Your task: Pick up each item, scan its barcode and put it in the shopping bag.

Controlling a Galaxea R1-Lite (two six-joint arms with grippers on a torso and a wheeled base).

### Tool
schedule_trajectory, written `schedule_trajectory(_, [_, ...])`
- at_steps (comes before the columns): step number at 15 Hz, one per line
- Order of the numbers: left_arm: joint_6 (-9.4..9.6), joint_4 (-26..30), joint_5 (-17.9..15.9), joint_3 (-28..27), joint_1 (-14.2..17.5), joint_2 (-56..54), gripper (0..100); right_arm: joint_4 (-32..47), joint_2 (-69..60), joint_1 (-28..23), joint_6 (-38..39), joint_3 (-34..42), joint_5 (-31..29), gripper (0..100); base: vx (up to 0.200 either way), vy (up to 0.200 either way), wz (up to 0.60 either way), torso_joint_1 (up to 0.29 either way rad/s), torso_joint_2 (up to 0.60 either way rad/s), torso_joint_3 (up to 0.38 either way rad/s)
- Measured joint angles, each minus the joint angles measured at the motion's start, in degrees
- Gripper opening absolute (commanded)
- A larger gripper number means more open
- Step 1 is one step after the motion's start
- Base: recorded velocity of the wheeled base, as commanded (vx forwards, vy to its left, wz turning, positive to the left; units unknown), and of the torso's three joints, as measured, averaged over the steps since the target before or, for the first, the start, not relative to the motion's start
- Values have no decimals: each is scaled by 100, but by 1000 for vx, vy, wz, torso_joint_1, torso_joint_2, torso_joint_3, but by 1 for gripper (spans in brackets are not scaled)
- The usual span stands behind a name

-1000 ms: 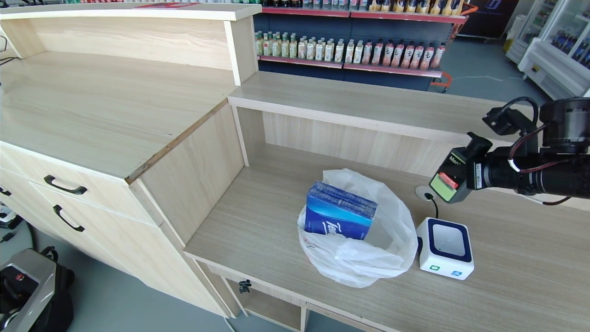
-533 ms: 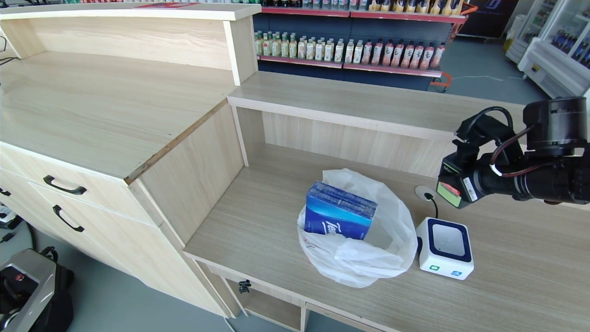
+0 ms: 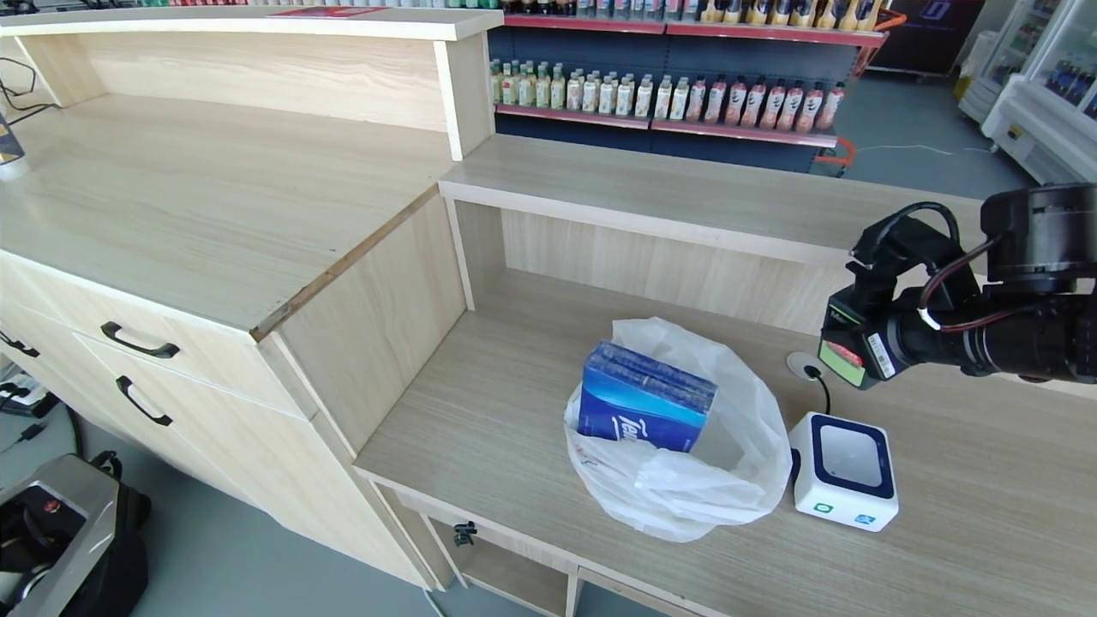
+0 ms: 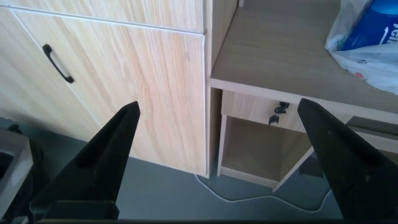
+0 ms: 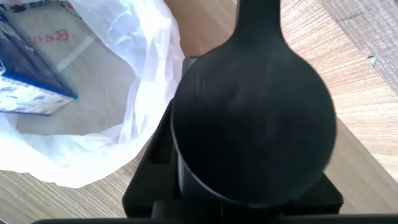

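A white plastic shopping bag (image 3: 754,428) lies open on the low counter (image 3: 480,411) with a blue tissue pack (image 3: 644,401) inside it. To its right sits the white scanner (image 3: 844,470) with a dark blue frame. My right gripper (image 3: 857,341) hangs above and just behind the scanner, shut on a black bottle (image 3: 844,347) with a green and red label. The right wrist view looks along the bottle's round black end (image 5: 255,124), with the bag (image 5: 143,68) and tissue pack (image 5: 25,81) beyond. My left gripper (image 4: 217,162) is open and empty, low in front of the cupboard.
A taller counter with drawers (image 3: 137,343) stands to the left, and a raised ledge (image 3: 651,184) runs behind the low counter. A cable hole (image 3: 804,364) feeds the scanner's lead. Bare counter lies right of the scanner. Store shelves of bottles (image 3: 660,94) stand behind.
The head camera has shifted, sliding the whole picture slightly right. My right arm has turned with the bottle, drawing it back closer above the scanner.
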Motion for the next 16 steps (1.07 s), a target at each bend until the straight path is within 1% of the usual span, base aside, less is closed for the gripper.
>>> schedule_trajectory(2, [0,4,2,0,-7,0,100,60,46,16,9,-2,72,0,0,0,0,0,0,0])
schedule_trajectory(3, [-1,4,5,0,-7,0,100,46,94,0,50,-2,289,0,0,0,0,0,0,0])
schedule_trajectory(5, [-1,2,2,0,-7,0,100,-28,240,-146,145,-17,1000,0,0,0,0,0,0,0])
schedule_trajectory(6, [-1,2,0,0,0,-2,100,-50,339,-215,160,-37,1203,0,0,0,0,0,0,0])
schedule_trajectory(12, [-1,2,0,0,-2,0,100,-789,1152,-444,171,-129,2314,0,0,0,0,0,0,0])
schedule_trajectory(14, [-1,4,0,0,-7,-2,100,-995,1395,-513,160,-102,2393,0,0,0,0,0,0,0])
schedule_trajectory(16, [0,4,0,0,-7,0,100,-1150,1610,-584,140,-11,2714,0,0,0,0,0,0,0])
